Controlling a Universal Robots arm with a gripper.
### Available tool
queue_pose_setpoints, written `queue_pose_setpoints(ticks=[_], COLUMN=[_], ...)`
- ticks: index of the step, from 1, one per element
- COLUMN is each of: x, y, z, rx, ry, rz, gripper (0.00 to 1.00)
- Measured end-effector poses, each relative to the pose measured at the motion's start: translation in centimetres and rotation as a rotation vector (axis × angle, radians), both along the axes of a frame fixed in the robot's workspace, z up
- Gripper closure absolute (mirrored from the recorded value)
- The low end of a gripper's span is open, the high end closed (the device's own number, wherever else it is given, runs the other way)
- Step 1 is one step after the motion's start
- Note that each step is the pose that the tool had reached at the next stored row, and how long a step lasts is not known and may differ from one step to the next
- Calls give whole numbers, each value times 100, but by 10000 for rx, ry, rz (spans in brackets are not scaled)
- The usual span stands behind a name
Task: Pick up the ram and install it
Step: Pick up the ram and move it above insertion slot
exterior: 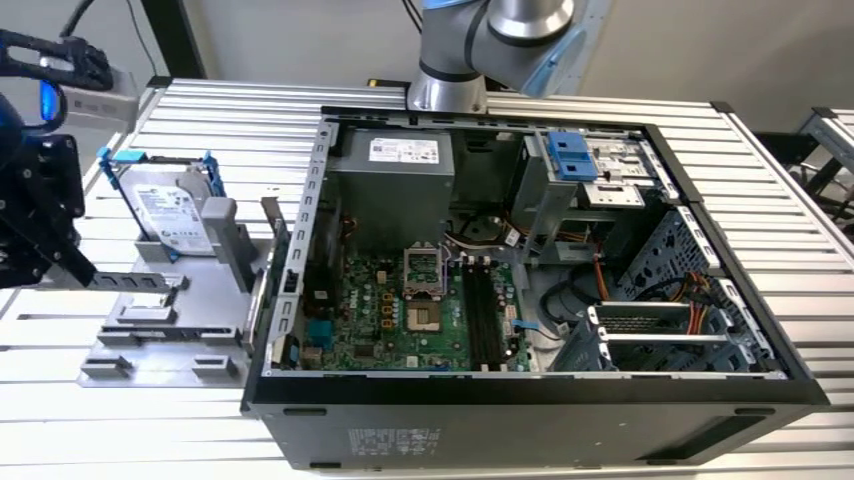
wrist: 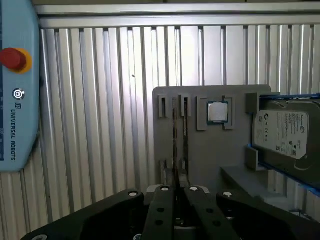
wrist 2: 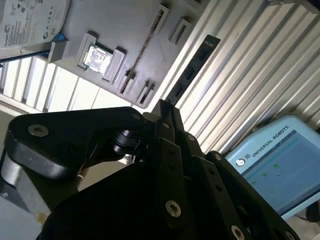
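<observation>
The pincer [wrist: 175, 189] hangs over the grey holder [wrist: 210, 147], closed tight on nothing. The ram [wrist: 174, 135] stands edge-on in the holder's slots.

The arm [exterior: 497, 30] shows its grey shoulder joint at the top of the exterior view. Its black wrist [exterior: 38, 190] hangs far out at the exterior view's left, angled downward. In both wrist views the gripper [wrist: 176, 190] has its black fingers [wrist 2: 170, 145] pressed together, tips meeting.

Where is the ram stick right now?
In the first wrist view the ram stands on edge in the grey holder, beside the square chip, with the hard drive past that.
</observation>
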State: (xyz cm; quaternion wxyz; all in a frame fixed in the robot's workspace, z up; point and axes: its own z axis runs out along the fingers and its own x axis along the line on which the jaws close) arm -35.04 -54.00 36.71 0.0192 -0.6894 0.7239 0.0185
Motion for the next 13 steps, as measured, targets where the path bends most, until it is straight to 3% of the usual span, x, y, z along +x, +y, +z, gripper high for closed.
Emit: queue_pose_setpoints(ticks=[1,7,13], x=[0,1,30], y=[0,0,1], z=[164,413,425], rx=[0,-1,0], ry=[0,0,2], rz=[-1,1,0], gripper=[100,100,100])
